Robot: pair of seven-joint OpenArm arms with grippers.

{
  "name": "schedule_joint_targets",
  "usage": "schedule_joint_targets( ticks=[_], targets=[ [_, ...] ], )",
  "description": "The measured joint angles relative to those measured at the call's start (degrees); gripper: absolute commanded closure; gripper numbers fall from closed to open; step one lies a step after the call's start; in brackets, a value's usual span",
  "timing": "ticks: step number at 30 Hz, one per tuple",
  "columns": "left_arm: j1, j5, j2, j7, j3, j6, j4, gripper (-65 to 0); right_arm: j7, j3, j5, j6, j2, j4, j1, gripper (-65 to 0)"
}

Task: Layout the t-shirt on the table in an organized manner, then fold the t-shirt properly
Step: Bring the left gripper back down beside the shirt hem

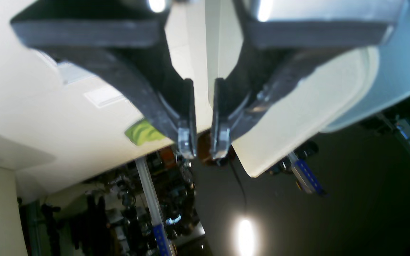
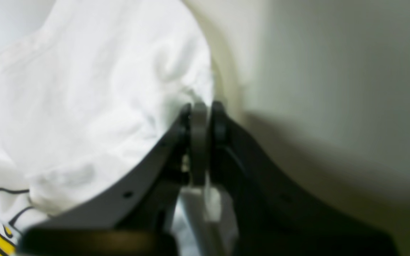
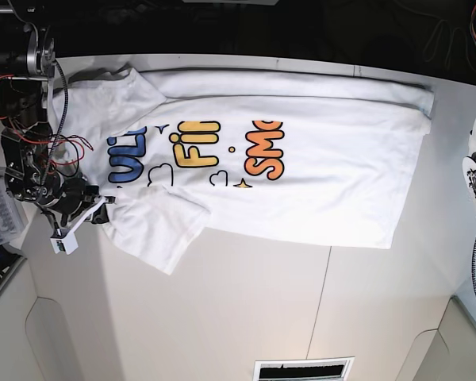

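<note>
The t-shirt [image 3: 301, 171] lies spread print-side up across the upper half of the table [image 3: 246, 309] in the base view, its far edge rolled along the table's top border and its hem toward the right of the frame. Readable in the print, running sideways, are blue letters "UL", yellow-orange "Fi" and orange "SM", with small cloud and star outlines beside them; the rest of the wording is cut off by folds. One sleeve sits at the upper left, the other is creased downward at the lower left. There the right gripper [image 3: 107, 200] meets the sleeve's edge; in the right wrist view its fingertips [image 2: 199, 117] are pressed together with a thin fold of white cloth pinched between them, yellow lettering showing at the lower left corner. The left gripper [image 1: 204, 144] is lifted off the table, its fingers [image 1: 187, 137] slightly parted and holding nothing, against a blurred background with a green patch.
</note>
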Motion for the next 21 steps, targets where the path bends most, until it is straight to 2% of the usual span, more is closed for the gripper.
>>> schedule_joint_targets(
  ticks=[5, 8, 16, 21],
  targets=[
    [-0.13, -2.64, -0.26, 7.21, 0.0, 0.07, 8.09, -8.8, 0.02, 0.0, 0.02, 0.02, -0.33, 0.0, 0.0, 0.0],
    [-0.13, -3.32, -0.28, 9.66, 0.0, 0.07, 11.23, -8.8, 0.02, -0.02, 0.07, 0.02, -0.35, 0.0, 0.0, 0.0],
    [1.07, -3.43, -0.28, 9.51, 0.0, 0.15, 11.08, -8.8, 0.0, -0.02, 0.09, 0.02, -0.35, 0.0, 0.02, 0.0],
    [4.22, -3.41, 0.02, 6.91, 0.04, 3.08, 4.02, -8.8, 0.15, -0.02, 0.11, 0.02, -0.35, 0.0, 0.0, 0.0]
  ],
)
